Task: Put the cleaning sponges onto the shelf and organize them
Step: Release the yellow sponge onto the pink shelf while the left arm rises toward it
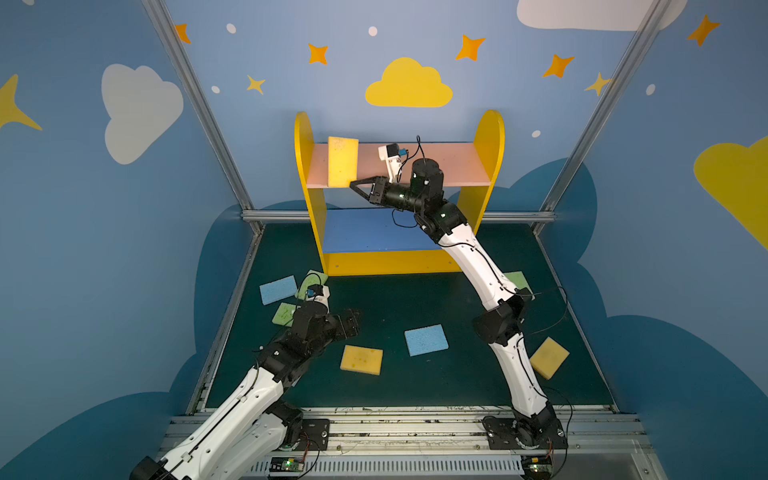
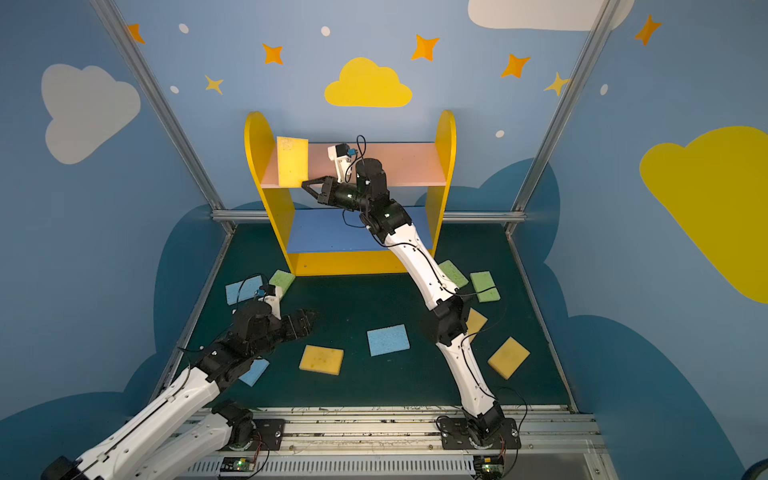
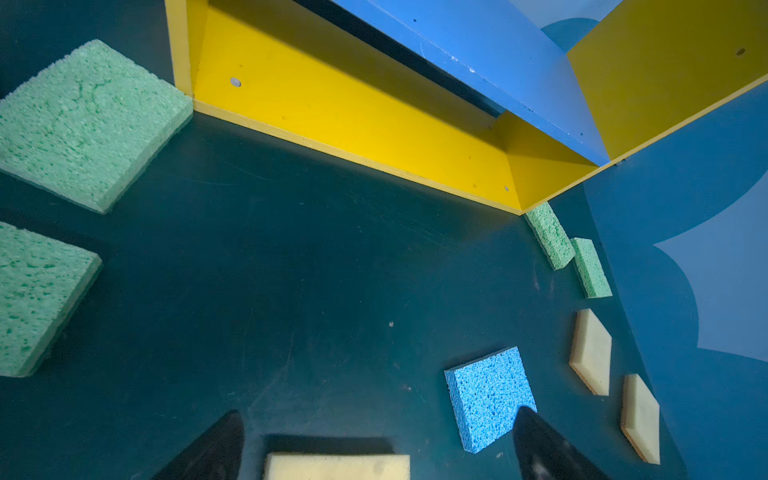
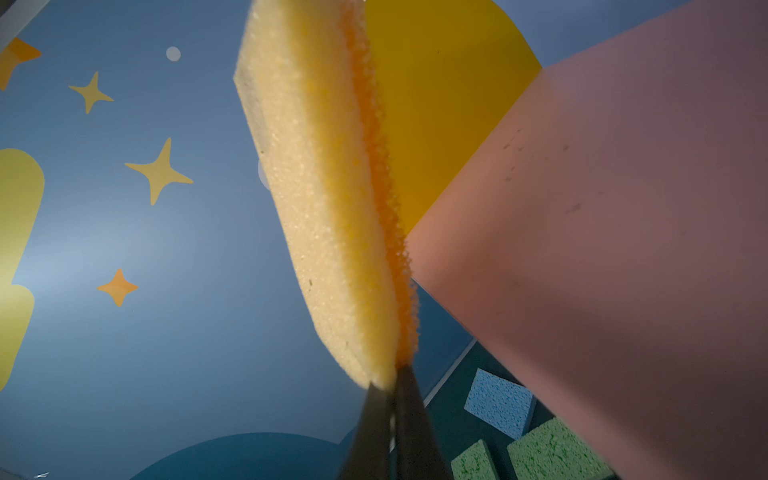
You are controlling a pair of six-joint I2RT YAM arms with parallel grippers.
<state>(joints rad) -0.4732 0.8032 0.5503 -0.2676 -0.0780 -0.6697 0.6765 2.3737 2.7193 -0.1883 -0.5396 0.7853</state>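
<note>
Yellow sponge (image 1: 343,161) pinched upright in right jaws, at pink board (image 1: 461,166), left jaws wide apart, empty

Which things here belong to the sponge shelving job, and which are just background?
Job: held yellow sponge; right gripper; shelf; loose blue sponge; loose yellow sponge; green sponge; left gripper.
Background: yellow cloud decal; metal frame.

Yellow sponge (image 1: 343,162), pink shelf board (image 1: 449,166)
</note>
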